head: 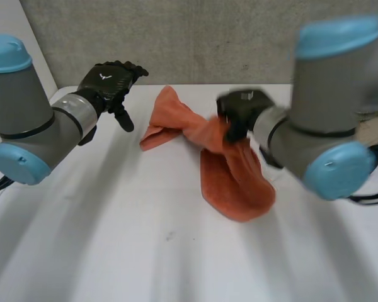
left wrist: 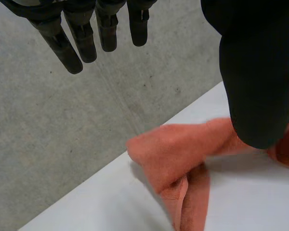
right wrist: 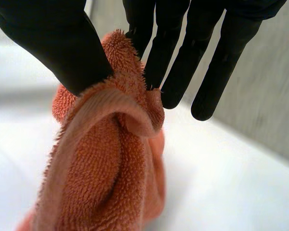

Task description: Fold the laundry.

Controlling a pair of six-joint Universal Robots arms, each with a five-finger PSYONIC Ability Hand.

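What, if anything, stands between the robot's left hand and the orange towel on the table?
Nothing visible does. The left hand hangs open above the white table, apart from the near end of the orange towel, with bare tabletop between them. The right hand pinches the orange towel between thumb and fingers.

No legible text, labels or numbers; small white mark on left hand (head: 110,80) unreadable.

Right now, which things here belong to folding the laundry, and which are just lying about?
Part of the job:
- orange towel, bunched on the table
- right robot hand, pinching the towel's edge
- left robot hand, open, apart from the towel

Just there:
- white table
- grey wall
- beige thing behind the right arm, too hidden to name
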